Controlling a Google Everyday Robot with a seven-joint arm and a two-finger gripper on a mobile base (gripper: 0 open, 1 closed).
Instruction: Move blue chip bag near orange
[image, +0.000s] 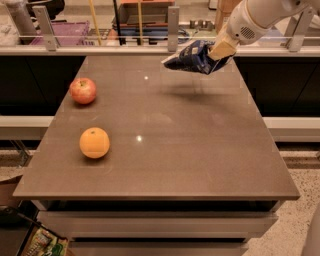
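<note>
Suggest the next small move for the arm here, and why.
The gripper holds the blue chip bag in the air over the far right of the table; the orange sits at front left, well apart. So probably carry the bag left and toward the near edge.

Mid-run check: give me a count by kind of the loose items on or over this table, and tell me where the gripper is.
Fruit: 2, the orange and the red apple, both resting on the left side of the table.
Snack bags: 1, the blue chip bag, held in the air over the table's far right part by the gripper.
Total: 3.
</note>
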